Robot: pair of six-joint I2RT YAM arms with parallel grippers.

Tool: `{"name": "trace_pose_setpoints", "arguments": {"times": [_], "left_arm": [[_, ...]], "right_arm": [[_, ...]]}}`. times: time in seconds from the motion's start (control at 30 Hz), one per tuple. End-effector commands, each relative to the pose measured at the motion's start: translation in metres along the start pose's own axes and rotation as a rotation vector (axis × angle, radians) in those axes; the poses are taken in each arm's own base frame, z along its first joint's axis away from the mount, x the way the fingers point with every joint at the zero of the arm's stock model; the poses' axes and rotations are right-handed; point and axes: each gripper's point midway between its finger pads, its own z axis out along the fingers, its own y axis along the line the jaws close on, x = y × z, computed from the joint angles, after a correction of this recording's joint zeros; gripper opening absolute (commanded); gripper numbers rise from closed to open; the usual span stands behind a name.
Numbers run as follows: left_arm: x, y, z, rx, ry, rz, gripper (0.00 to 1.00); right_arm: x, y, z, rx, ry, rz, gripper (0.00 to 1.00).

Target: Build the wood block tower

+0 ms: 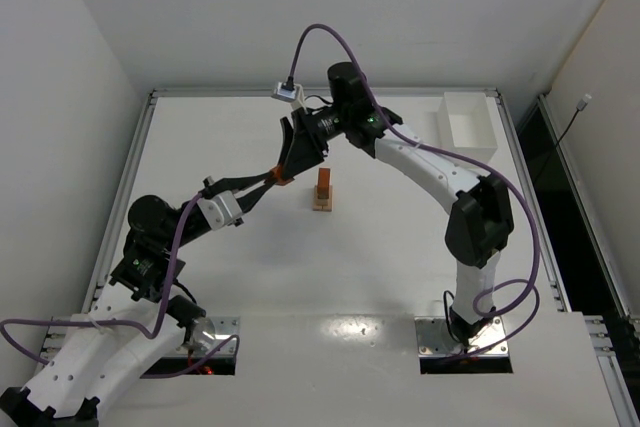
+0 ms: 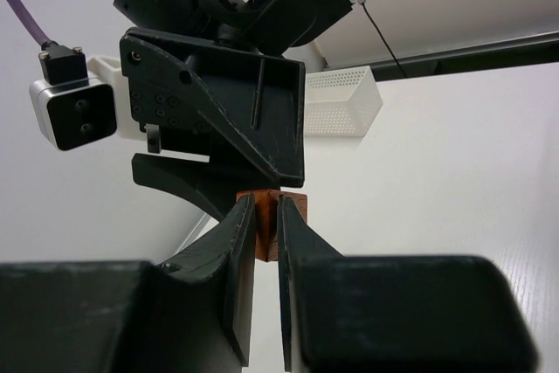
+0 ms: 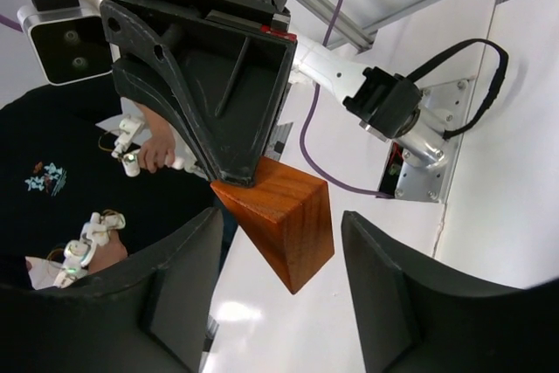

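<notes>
Holding a reddish-orange block [image 3: 284, 211] pinched at its tips, your left tool [image 2: 266, 216] hovers just left of the wood block tower [image 1: 322, 197], which stands mid-tabletop [image 1: 400, 267]. Your right tool [image 3: 281, 242] gapes wide around that same block, neither finger touching it.

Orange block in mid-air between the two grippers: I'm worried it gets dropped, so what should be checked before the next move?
1. Left gripper shut on the orange block: ok.
2. Right gripper open, its fingers either side of the block without touching it: ok.
3. Block faces square to the right fingers: cannot tell; the block looks tilted in the right wrist view.
4. Tower standing, apart from both grippers: ok.
</notes>
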Motion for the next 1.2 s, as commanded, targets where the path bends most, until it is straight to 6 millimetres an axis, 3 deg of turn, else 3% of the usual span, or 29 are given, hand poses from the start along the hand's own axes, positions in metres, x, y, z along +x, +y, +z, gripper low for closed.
{"name": "trace_pose_setpoints", "arguments": {"times": [0.0,0.23,0.4,0.5,0.6,0.7,0.73,0.8,0.93,1.03,1.17], "left_arm": [[-0.024,0.001,0.003,0.016,-0.08,0.052,0.0],[-0.015,0.0,0.003,0.012,-0.063,0.052,0.0],[-0.006,-0.001,0.002,0.013,-0.03,0.045,0.0],[0.0,0.0,0.001,0.002,-0.004,0.033,0.15],[0.001,-0.002,-0.001,0.002,-0.004,0.033,0.21],[0.004,-0.001,-0.001,-0.004,0.007,0.028,0.44],[0.005,-0.003,-0.003,-0.003,0.008,0.027,0.61],[0.006,-0.001,-0.003,-0.012,0.011,0.027,0.76],[0.007,0.001,-0.003,-0.029,0.018,0.006,0.81],[0.013,-0.001,-0.004,-0.031,0.043,-0.022,0.99],[0.016,0.014,-0.009,-0.123,0.092,-0.08,0.99]], "right_arm": [[0.001,0.037,-0.001,-0.099,0.074,-0.101,0.52],[0.002,0.039,-0.001,-0.099,0.074,-0.101,0.43],[0.002,0.041,-0.001,-0.099,0.074,-0.113,0.19],[0.003,0.043,-0.001,-0.099,0.074,-0.122,0.08],[0.007,0.047,-0.002,-0.099,0.074,-0.119,0.0],[0.008,0.049,-0.002,-0.099,0.074,-0.127,0.0],[0.008,0.049,-0.002,-0.099,0.074,-0.127,0.0],[0.009,0.05,-0.002,-0.099,0.074,-0.125,0.0],[0.013,0.046,-0.006,-0.092,0.066,-0.116,0.0],[0.015,0.042,-0.019,-0.066,0.043,-0.104,0.0],[0.024,0.029,-0.044,0.006,-0.032,-0.053,0.0]]}}
